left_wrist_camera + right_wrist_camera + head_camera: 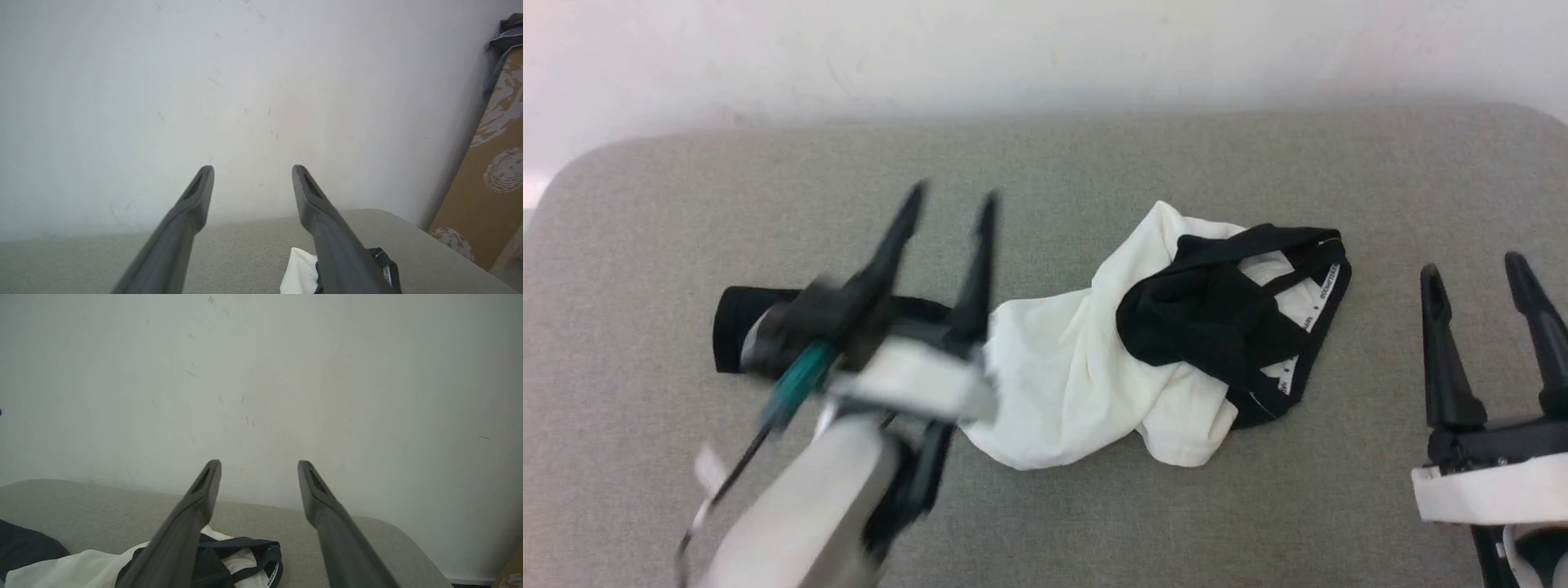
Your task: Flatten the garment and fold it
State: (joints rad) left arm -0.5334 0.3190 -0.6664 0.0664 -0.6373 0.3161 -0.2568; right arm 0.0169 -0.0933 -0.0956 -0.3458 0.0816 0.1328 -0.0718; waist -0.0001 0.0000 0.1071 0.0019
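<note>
From the head view, the garment (1062, 367) lies crumpled in the middle of the grey worktop (1094, 155). Its white body is bunched, one black sleeve (734, 327) trails out to my left, and the collar band (1327, 286) is twisted up on the right. My left hand (954, 196) is blurred above the sleeve end with its fingers spread and nothing between them. My right hand (1472, 268) sits well apart from the cloth at the right edge, also spread and empty. I judge that flattening has barely begun. The next move calls for each hand to pinch a free edge, likely the sleeve on my left and the collar side on my right, and draw them apart.

In the left wrist view, my left hand (253, 169) points mostly at the pale wall (204, 81) rather than down at the cloth. A corner of the garment (300, 269) peeks beside my right-hand finger. A patterned board (490, 171) leans at the far side, which the head view does not show.

In the right wrist view, my right hand (259, 463) is open over the worktop (81, 506). The garment (81, 567) sits low and to the left, and the lettering on its collar band (274, 571) shows here less fully than from the head.
</note>
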